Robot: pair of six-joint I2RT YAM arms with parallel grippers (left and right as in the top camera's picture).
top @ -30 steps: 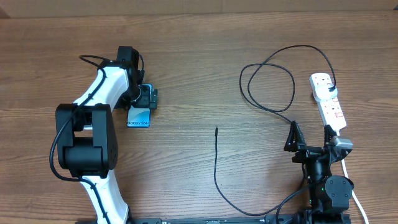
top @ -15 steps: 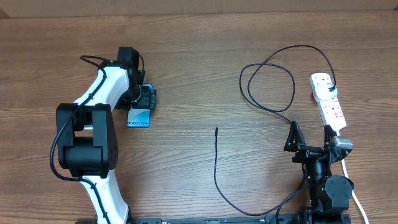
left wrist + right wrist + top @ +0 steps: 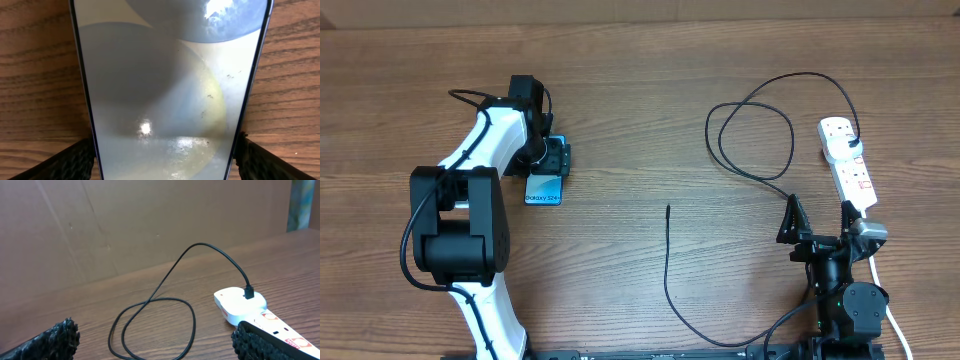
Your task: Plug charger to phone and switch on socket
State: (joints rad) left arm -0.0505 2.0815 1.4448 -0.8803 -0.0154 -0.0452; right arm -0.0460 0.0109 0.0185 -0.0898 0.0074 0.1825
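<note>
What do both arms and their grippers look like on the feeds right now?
The left arm has white links between bulky black joints, and a thin black wire loops off it. The left gripper is black. The right arm is black all over, with a grey part near the wrist. The right gripper has tapered black fingers with rough, knobbly pads.

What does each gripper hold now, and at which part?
The left gripper grips the phone by its two long side edges. The right gripper is open and holds nothing.
</note>
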